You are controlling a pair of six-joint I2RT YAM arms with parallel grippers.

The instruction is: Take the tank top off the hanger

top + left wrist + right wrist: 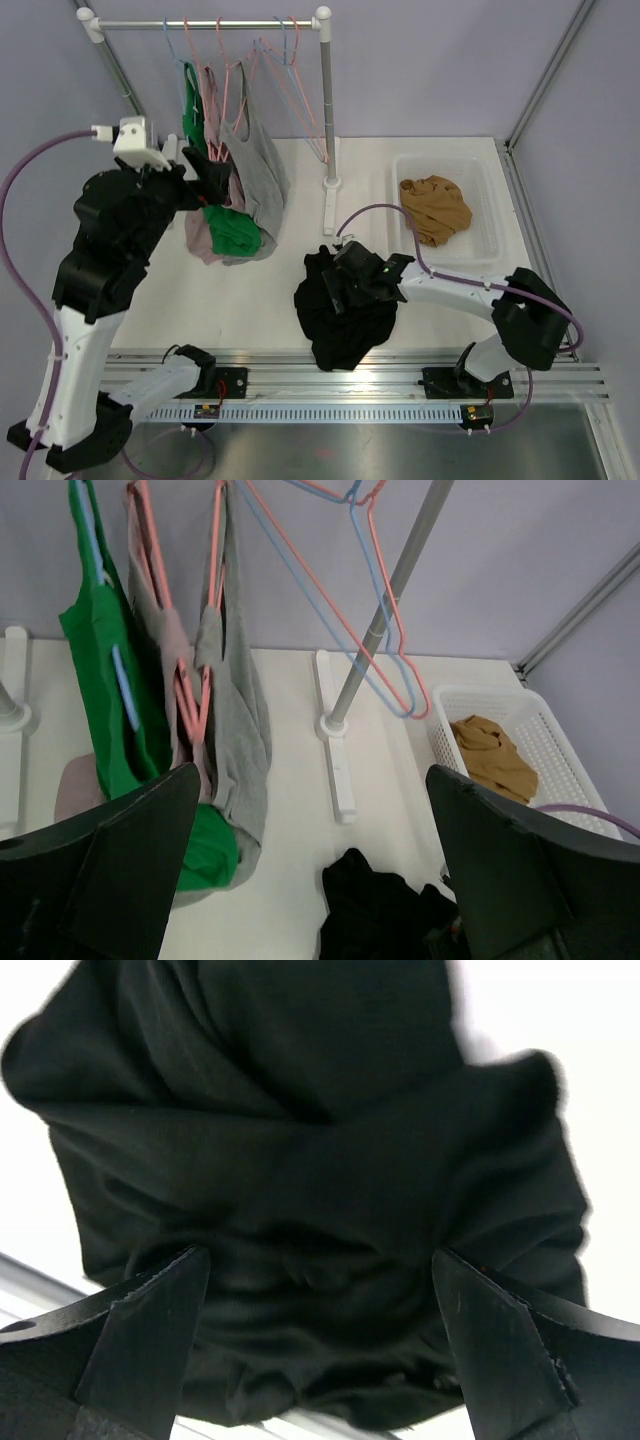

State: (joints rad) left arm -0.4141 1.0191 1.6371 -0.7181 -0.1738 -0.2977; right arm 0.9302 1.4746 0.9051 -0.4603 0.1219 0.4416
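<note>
Three tank tops hang on the rack [210, 22]: a green one [105, 680] on a blue hanger, a pink one [160, 630] and a grey one [240, 730] on pink hangers. My left gripper [213, 176] is open and empty, raised right beside the hanging tops; in the left wrist view its fingers [312, 780] are spread wide with nothing between them. A black tank top [342, 310] lies crumpled on the table, off any hanger. My right gripper [347, 287] hovers low over it, jaws wide open [320, 1255], the black cloth [310, 1160] below them.
Empty pink and blue hangers [290, 70] hang at the rack's right end by its upright pole [326, 100]. A white basket [480, 180] at the back right holds a brown garment [436, 207]. The rack's white foot [335, 760] lies on the table.
</note>
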